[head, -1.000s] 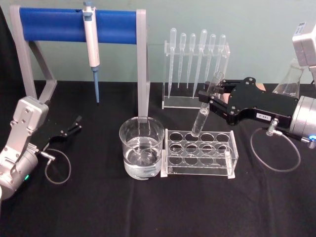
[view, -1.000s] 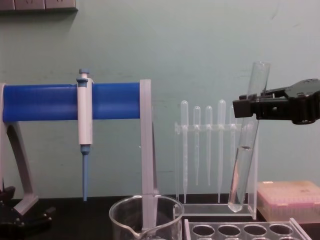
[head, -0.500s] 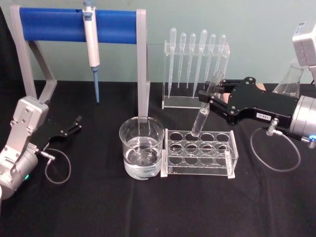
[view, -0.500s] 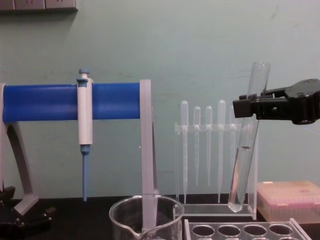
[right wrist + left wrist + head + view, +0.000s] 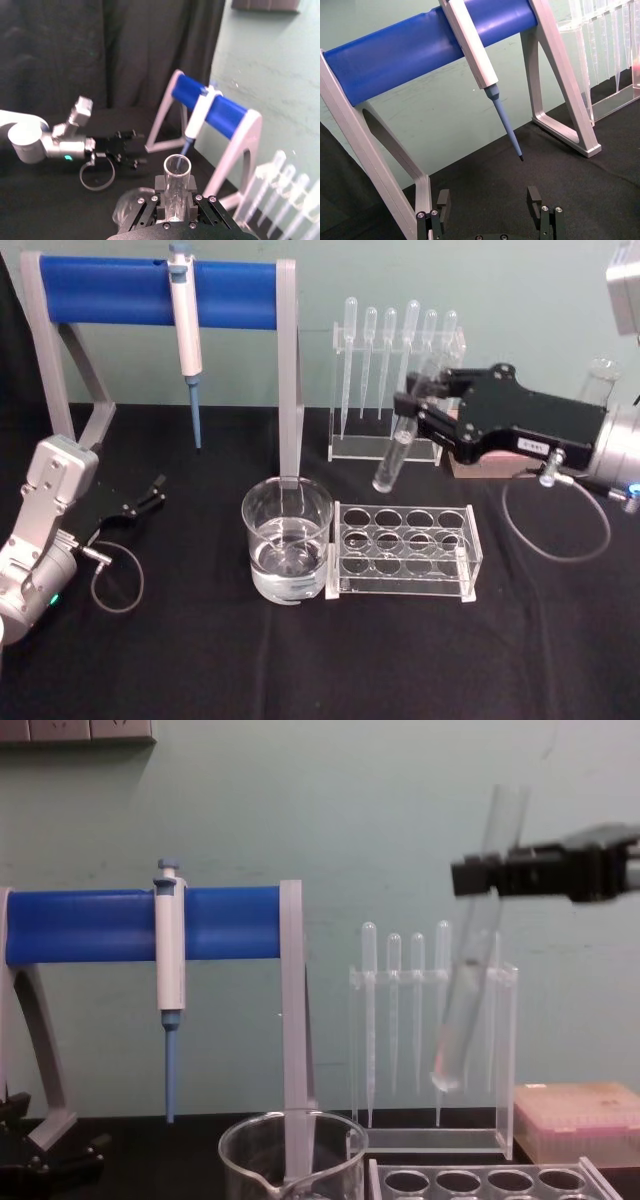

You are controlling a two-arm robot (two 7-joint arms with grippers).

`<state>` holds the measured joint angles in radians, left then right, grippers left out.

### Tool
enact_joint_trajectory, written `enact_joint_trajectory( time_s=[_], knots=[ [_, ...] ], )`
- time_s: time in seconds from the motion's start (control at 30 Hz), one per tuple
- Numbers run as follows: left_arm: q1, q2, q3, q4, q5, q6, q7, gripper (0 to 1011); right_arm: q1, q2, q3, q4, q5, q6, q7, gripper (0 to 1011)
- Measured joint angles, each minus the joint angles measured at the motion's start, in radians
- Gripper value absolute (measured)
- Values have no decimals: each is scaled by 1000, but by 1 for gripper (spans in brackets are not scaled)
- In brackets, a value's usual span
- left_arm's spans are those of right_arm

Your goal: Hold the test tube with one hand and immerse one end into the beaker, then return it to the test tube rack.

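Above the right half of the black surface, the right gripper reaches in from the right, its black jaws clamped on the upper part of the test tube. The tube is tilted, with its open top up and to the right and its rounded bottom down and to the left. It hangs in the air past the far edge of the test tube rack. Just left of the rack stands the beaker, holding clear liquid. The tube is to the beaker's right and farther back, well apart from it.

Seen side-on from the chest, the height becomes plain, which the head view cannot give. The test tube hangs with its bottom well above the rack and the beaker, in front of the clear pipette stand. The right gripper grips it near the top, leaving a short length of glass above the jaws. A pink box sits at the far right.

The right wrist view looks down into the open top of the test tube held between the jaws. It also shows the left gripper far off.

At the near left, the left gripper is parked. Its own wrist view shows its fingers apart, holding nothing, facing a blue bar stand with a pipettor hung on it.
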<state>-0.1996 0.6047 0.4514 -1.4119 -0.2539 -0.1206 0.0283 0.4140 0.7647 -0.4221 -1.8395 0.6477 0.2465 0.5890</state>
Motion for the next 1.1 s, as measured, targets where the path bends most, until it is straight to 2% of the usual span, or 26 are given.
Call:
enact_joint_trajectory(
  time_s=[0.1, 0.33, 0.53, 0.63, 0.8, 1.1],
  knots=[
    [0, 0, 0, 0, 0, 0, 0, 1000, 24, -9, -11, -9, 7, 9, 1, 236],
    [0, 0, 0, 0, 0, 0, 0, 1000, 93, -58, -69, -17, 16, 46, -6, 236],
    [0, 0, 0, 0, 0, 0, 0, 1000, 131, -95, -122, 7, 14, 69, -17, 236],
    [0, 0, 0, 0, 0, 0, 0, 1000, 153, -121, -161, 36, 1, 73, -26, 236],
    [0, 0, 0, 0, 0, 0, 0, 1000, 164, -148, -205, 78, -25, 74, -36, 236],
    [0, 0, 0, 0, 0, 0, 0, 1000, 155, -181, -249, 148, -72, 32, -32, 236]
  ],
)
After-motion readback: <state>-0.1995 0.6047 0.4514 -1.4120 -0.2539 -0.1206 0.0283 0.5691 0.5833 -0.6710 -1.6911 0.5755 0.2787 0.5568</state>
